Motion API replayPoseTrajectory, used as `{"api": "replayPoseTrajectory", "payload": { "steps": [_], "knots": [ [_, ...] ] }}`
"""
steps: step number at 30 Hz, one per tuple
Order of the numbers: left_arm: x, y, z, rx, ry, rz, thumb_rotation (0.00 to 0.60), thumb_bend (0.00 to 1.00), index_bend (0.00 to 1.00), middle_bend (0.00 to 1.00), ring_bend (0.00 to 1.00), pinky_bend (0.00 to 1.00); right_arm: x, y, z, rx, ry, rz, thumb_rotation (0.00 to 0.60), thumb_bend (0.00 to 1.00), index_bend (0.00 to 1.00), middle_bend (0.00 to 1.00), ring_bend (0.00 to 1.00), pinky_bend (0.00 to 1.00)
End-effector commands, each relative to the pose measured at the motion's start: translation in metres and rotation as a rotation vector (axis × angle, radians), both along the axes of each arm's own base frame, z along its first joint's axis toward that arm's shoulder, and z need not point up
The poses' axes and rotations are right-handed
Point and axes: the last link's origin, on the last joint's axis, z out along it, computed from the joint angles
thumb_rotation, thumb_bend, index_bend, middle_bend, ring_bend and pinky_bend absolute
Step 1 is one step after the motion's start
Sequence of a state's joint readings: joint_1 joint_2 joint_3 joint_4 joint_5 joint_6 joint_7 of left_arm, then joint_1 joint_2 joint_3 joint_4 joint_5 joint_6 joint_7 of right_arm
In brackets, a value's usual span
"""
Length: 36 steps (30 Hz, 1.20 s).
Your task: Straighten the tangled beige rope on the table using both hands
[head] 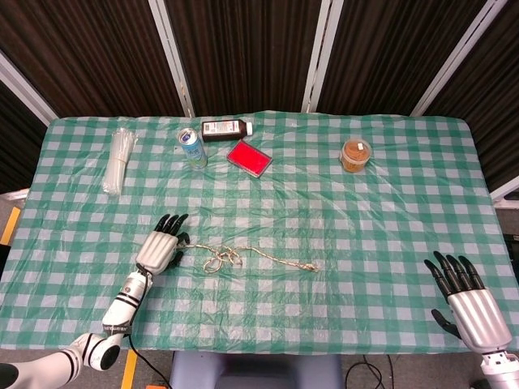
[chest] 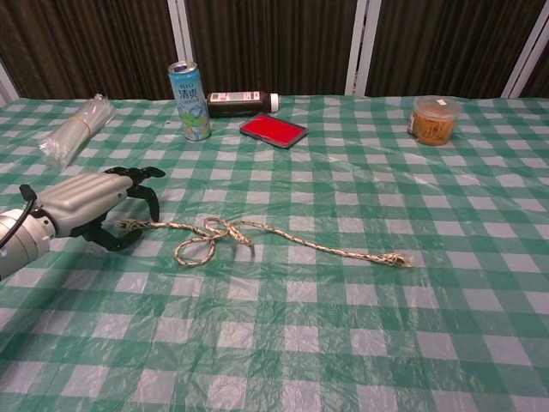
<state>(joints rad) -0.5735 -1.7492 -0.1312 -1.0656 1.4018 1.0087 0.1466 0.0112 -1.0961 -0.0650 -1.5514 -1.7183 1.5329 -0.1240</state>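
Note:
The beige rope [head: 268,258] lies across the middle of the green checked table [head: 381,219], with a knotted loop [chest: 208,241] left of its centre and a frayed right end [chest: 398,259]. My left hand [chest: 93,204] sits at the rope's left end [chest: 129,225]. Its fingers [chest: 146,187] arch over that end and the thumb lies just in front of it, with a gap still showing between them. In the head view the left hand [head: 160,245] is beside the rope's left tip. My right hand [head: 465,301] rests far off at the table's front right, fingers spread, holding nothing.
Along the far side stand a blue drink can [chest: 190,100], a dark bottle lying down [chest: 241,103], a red flat pad [chest: 273,130] and a clear tub of brownish bits [chest: 433,119]. A bagged bundle of white sticks [chest: 75,127] lies at the far left.

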Motion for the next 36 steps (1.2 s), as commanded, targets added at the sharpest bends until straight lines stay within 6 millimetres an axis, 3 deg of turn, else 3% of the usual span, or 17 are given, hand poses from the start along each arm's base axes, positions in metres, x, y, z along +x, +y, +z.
{"api": "replayPoseTrajectory", "payload": {
  "steps": [1, 15, 24, 30, 36],
  "knots": [
    [0.0, 0.001, -0.002, 0.008, -0.002, -0.003, 0.6, 0.47, 0.44, 0.01, 0.0, 0.04, 0.0, 0.0, 0.0, 0.001, 0.001, 0.0, 0.6, 0.32, 0.0, 0.0, 0.0, 0.0],
    [-0.006, 0.004, -0.005, 0.014, 0.036, 0.002, 0.6, 0.46, 0.51, 0.03, 0.0, 0.04, 0.0, -0.001, -0.001, -0.001, 0.001, -0.001, 0.6, 0.32, 0.0, 0.0, 0.0, 0.0],
    [-0.008, 0.003, -0.003, 0.032, 0.035, -0.007, 0.6, 0.47, 0.62, 0.06, 0.0, 0.05, 0.001, -0.001, -0.004, 0.008, 0.005, 0.007, 0.6, 0.32, 0.0, 0.0, 0.0, 0.0],
    [-0.008, 0.001, 0.001, 0.041, 0.027, -0.017, 0.6, 0.47, 0.64, 0.07, 0.0, 0.05, 0.002, -0.004, -0.01, 0.036, -0.001, 0.02, 0.6, 0.32, 0.0, 0.0, 0.0, 0.0],
    [-0.008, -0.012, 0.021, 0.077, 0.007, -0.054, 0.6, 0.47, 0.64, 0.07, 0.0, 0.05, 0.029, -0.032, -0.036, 0.125, -0.001, 0.13, 0.6, 0.32, 0.0, 0.0, 0.0, 0.0]
  ]
}}
